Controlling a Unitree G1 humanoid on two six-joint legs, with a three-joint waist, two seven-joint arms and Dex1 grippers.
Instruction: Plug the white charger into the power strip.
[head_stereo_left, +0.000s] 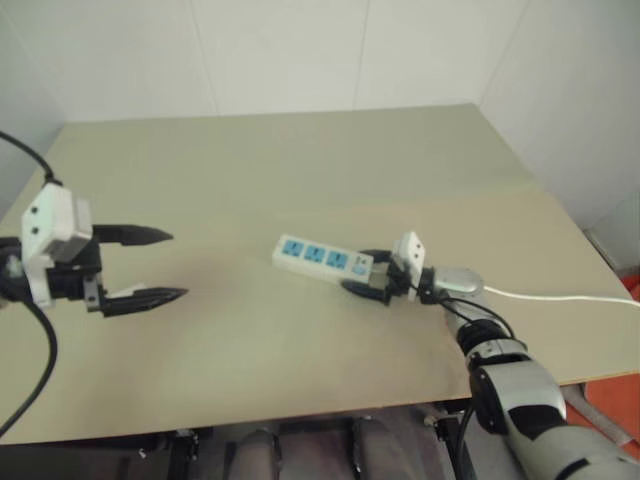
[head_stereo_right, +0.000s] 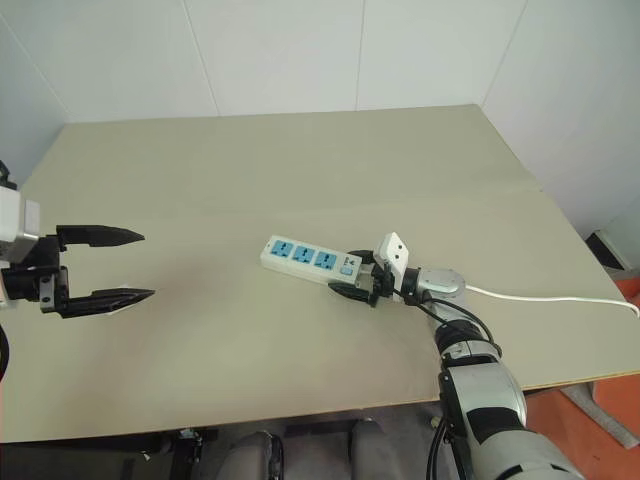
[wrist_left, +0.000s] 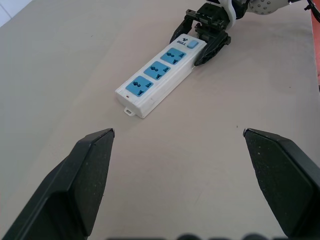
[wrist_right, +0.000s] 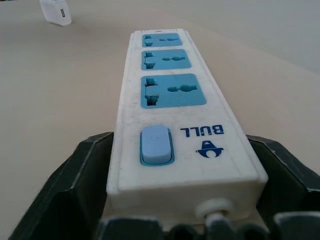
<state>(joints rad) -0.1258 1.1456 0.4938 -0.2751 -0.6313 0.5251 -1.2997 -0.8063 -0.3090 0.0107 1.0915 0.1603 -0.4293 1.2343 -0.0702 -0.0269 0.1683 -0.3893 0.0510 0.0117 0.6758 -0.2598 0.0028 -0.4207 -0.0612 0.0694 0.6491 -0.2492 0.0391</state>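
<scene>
Lying flat near the middle of the beige table (head_stereo_left: 300, 150), the power strip (head_stereo_left: 322, 257) has its switch end between the open black fingers of the right gripper (head_stereo_left: 372, 277), its thin white cord (head_stereo_left: 560, 297) trailing off toward the table's right edge. The left gripper (head_stereo_left: 150, 266) hangs above the table's left side with fingers spread wide and nothing between them, well apart from the strip across bare tabletop. A small white block, probably the white charger (wrist_right: 55, 12), rests on the table beyond the strip's far end; white walls (head_stereo_left: 300, 50) close in behind.
</scene>
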